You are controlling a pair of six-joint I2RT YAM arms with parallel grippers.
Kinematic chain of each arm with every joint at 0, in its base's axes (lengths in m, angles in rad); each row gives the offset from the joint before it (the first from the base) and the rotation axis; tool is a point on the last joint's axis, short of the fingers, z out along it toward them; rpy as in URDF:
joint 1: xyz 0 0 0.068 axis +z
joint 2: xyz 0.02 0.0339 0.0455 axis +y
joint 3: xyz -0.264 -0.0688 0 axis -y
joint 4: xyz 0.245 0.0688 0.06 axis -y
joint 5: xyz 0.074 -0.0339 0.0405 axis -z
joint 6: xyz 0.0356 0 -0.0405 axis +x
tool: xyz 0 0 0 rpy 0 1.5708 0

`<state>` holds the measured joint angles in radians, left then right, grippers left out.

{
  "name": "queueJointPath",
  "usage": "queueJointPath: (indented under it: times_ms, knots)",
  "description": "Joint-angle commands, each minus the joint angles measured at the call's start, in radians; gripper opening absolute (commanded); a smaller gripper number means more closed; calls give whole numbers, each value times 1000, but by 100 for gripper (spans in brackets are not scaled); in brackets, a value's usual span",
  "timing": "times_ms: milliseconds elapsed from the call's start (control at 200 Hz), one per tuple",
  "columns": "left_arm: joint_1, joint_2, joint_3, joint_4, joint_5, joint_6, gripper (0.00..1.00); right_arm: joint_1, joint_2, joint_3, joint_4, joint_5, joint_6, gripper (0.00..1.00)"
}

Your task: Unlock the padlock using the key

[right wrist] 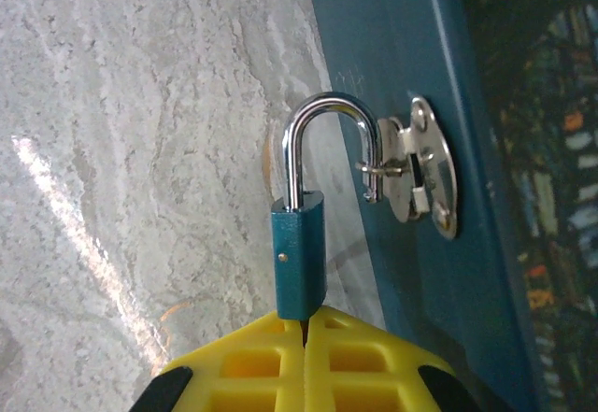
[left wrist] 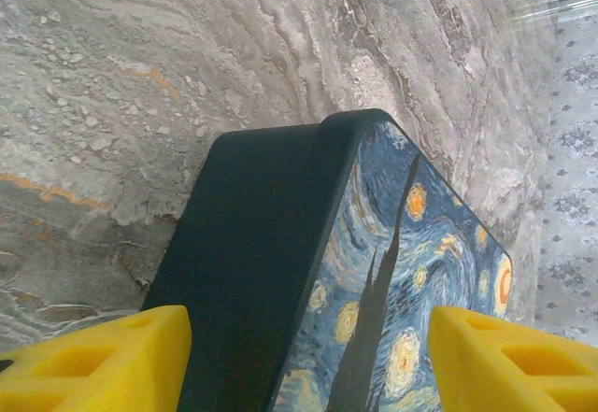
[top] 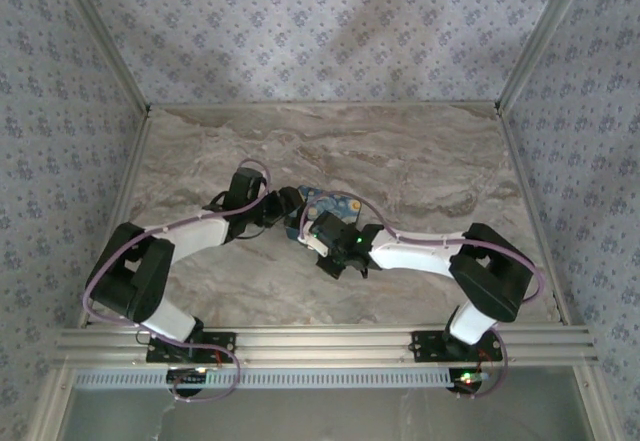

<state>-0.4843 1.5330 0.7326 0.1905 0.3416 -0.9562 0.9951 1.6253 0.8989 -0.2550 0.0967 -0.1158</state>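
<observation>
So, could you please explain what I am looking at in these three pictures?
Two robot arms, the left arm and right arm, are bolted to a marble-patterned table. The overhead picture looks down from behind them; the other two come from cameras on each wrist. On the table lies a blue painted tin. The right gripper, yellow-fingered, is shut on the key in a small blue padlock hooked through the tin's clasp. The left gripper straddles the tin; whether it squeezes is unclear.
</observation>
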Motion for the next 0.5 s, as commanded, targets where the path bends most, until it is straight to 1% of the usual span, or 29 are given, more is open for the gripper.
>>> queueJointPath:
  times_ms: [0,80,280,495]
  knots:
    - [3,16,17,58,34,-21,67,19,33,48,19,35,-68,0]
    - [2,25,15,66,41,-27,67,26,48,60,36,61,-94,0]
    - [-4,24,0,87,39,-42,66,30,60,79,56,72,-107,0]
    - [11,-22,-26,71,9,-38,66,54,7,48,50,80,-97,0]
